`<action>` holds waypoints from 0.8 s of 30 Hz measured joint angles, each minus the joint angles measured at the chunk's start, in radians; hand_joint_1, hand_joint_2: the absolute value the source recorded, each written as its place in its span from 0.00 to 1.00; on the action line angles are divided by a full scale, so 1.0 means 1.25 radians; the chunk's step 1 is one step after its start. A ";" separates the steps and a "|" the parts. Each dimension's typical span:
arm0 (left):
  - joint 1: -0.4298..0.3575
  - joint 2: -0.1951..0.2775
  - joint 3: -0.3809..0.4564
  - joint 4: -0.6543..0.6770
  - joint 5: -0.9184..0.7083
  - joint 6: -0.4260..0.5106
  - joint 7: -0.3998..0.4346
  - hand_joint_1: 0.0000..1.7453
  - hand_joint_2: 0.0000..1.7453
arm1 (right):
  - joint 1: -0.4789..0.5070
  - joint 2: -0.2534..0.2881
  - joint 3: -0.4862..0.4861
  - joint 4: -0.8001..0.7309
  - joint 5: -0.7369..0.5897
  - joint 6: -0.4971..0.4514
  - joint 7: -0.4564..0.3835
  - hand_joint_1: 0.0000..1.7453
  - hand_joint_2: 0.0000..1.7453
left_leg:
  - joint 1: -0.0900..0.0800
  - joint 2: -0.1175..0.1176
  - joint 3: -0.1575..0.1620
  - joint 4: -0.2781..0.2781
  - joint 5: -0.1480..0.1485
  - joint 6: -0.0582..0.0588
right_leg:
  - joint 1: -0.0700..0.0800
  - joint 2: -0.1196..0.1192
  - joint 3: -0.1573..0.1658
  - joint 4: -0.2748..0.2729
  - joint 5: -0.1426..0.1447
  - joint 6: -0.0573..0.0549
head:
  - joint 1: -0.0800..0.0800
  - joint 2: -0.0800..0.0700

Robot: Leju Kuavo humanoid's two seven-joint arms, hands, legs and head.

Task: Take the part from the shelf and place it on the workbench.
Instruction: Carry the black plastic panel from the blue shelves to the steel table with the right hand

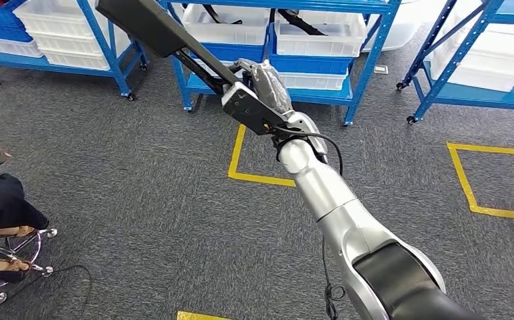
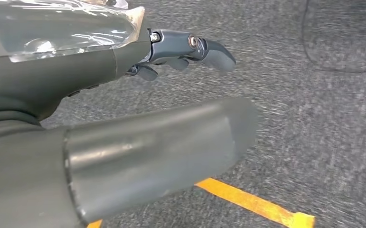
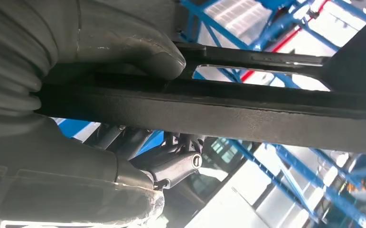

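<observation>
Silver right arm (image 1: 347, 213) rising from lower right of the head view toward centre. Right robot hand (image 1: 264, 90), plastic-wrapped, clamped around long black part (image 1: 151, 27); thumb (image 3: 124, 42) pressed over the bar in the right wrist view, darker fingers (image 3: 171, 166) curled beneath. Part held in the air, slanting toward upper left of the frame, above grey carpet (image 1: 141, 200). Left robot hand (image 2: 124, 133) over carpet near an orange line (image 2: 252, 204), fingers (image 2: 209, 52) slightly curled, holding nothing. Person's leg (image 1: 1, 207) and wheeled stool (image 1: 14, 260) at left edge. Yellow floor markings (image 1: 237, 160) further out. Blue shelves (image 1: 347, 67) with white bins (image 1: 314, 33) across the top.
</observation>
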 joint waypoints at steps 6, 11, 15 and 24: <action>0.002 0.001 -0.001 0.000 -0.006 0.007 0.003 0.00 0.00 | 0.106 -0.030 -0.036 -0.096 -0.031 -0.042 -0.055 1.00 1.00 | 0.003 0.054 -0.053 0.104 -0.064 -0.023 | -0.003 -0.035 0.002 -0.007 0.012 -0.031 | -0.003 0.000; 0.001 -0.002 -0.001 0.000 -0.005 0.007 0.005 0.00 0.00 | 0.200 -0.060 -0.069 -0.176 -0.033 -0.056 -0.058 1.00 1.00 | 0.007 0.075 -0.078 0.185 -0.085 -0.027 | 0.001 -0.071 0.001 -0.007 0.010 -0.034 | -0.004 0.000; -0.005 -0.003 -0.001 0.000 -0.005 0.007 0.006 0.00 0.00 | 0.226 -0.074 -0.084 -0.215 -0.036 -0.058 -0.058 1.00 1.00 | -0.002 0.117 0.019 0.011 -0.031 -0.012 | 0.012 -0.090 0.001 -0.005 0.007 -0.026 | -0.001 0.000; -0.013 -0.006 -0.004 0.000 -0.015 0.001 0.016 0.00 0.00 | 0.305 -0.102 -0.139 -0.242 -0.063 -0.076 -0.072 1.00 1.00 | -0.001 0.044 0.017 -0.005 -0.014 0.022 | 0.005 -0.035 -0.107 0.227 -0.096 -0.012 | 0.004 0.000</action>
